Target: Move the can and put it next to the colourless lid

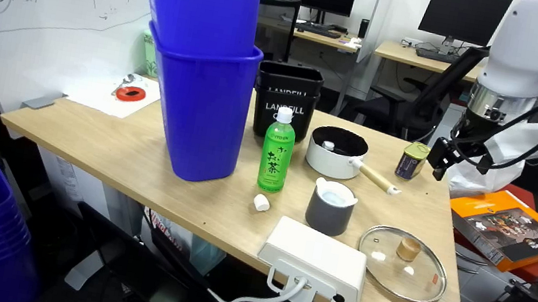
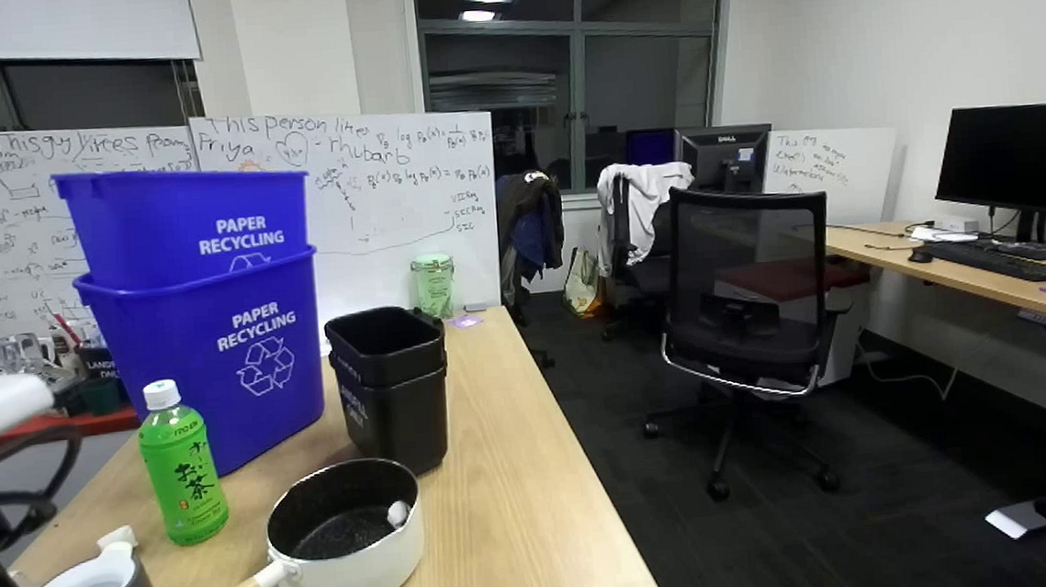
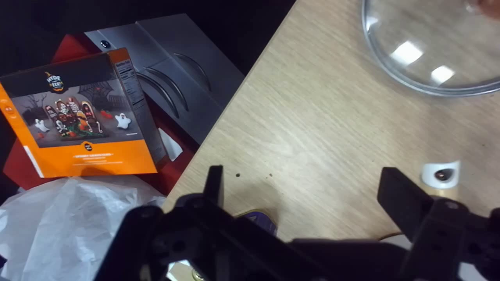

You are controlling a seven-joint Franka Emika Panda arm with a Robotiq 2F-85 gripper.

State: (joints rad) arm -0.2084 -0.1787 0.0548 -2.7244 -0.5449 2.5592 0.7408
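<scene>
The black two-fingered gripper (image 3: 302,173), on a white robot arm (image 1: 524,49), has its fingers spread wide, and tabletop shows between them in the wrist view. Near it, in an exterior view, a short dark can (image 1: 412,163) with a yellow-green top stands upright on the pale wood-grained table (image 1: 111,146), close to the edge. Beside the can is a white saucepan (image 1: 329,164) with a black interior and pale wooden handle. The round clear glass lid (image 1: 399,272), metal-rimmed, lies knob up near a corner, well apart from the can. A white rectangular box with a cable (image 1: 317,255), a dark grey cup with a white rim (image 1: 326,215) and a green plastic bottle (image 1: 274,160) share the surface with stacked black bins (image 1: 285,104) and tall blue recycling bins (image 1: 202,90). Beyond the edge, an orange-and-black cardboard box (image 3: 76,117) sits by a white plastic bag (image 3: 74,224). Around stand handwritten whiteboards (image 2: 407,219), a black mesh chair (image 2: 747,273) on dark carpet (image 2: 600,472), a wooden desk (image 2: 907,256) with a dark monitor (image 2: 1029,157), and dark windows (image 2: 506,115).
</scene>
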